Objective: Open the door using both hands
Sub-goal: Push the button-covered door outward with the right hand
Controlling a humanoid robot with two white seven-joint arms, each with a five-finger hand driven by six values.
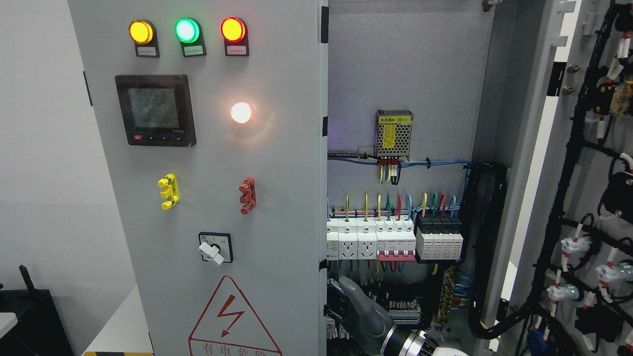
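head view: an electrical cabinet with two doors, seen close.
left door (277,198): closed or nearly so, a flat grey sheet-metal panel carrying three indicator lamps (186,30), a digital meter (155,110), a lit white lamp (241,112), a rotary switch (215,248) and a shock warning triangle (232,321).
right door (583,198): swung wide at the picture's right, its inner face hung with black cable looms.
interior: breakers and sockets (390,240) and a small power supply (394,132) on the back plate.
right hand (353,306): arm enters from the lower right; the hand lies against the left door's free edge, low down; whether its fingers are curled on that edge or loose, i cannot tell.
left hand: not in view.
handling: judged stiff, fairly heavy with fittings, smooth painted steel, likely slippery on the face.
hold: best taken by the bare free edge, fingers hooked behind it, clear of wiring and switches.
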